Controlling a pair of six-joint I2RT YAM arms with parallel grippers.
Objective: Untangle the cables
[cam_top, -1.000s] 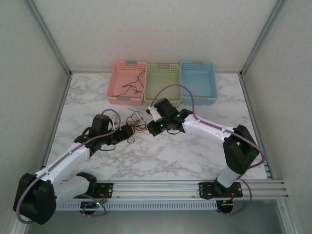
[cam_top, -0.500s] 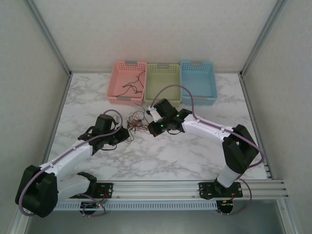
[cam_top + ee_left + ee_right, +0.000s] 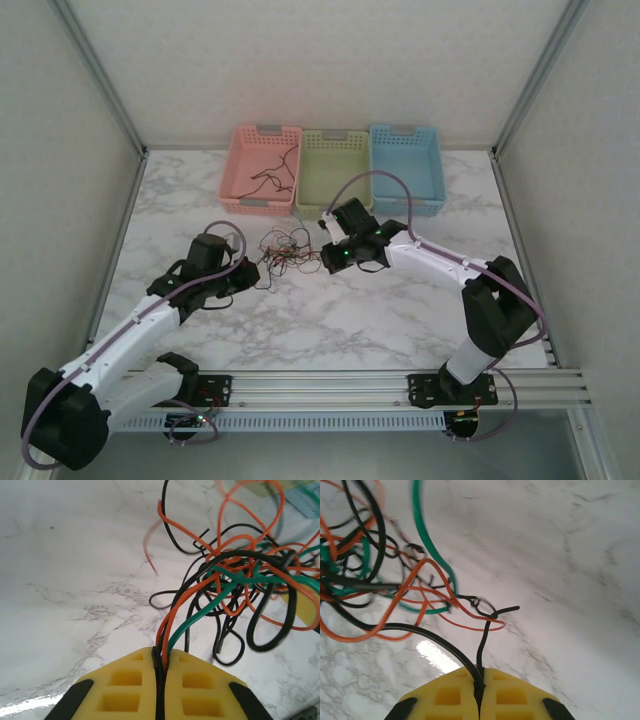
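Loosely tangled black, orange and green cables stretch sideways before the pink basket, pinched tight by left hand and right hand.

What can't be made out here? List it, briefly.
- Top view: the tangle of thin black, green and orange wires is too small to trace strands.
- Left wrist view: wire ends vanish between the left yellow fingers; the picture's right edge cuts loops.
- Right wrist view: the right yellow fingers hide the black wires' ends.

Bright even light, soft shadows, white glare on the marble table, some cables blurred
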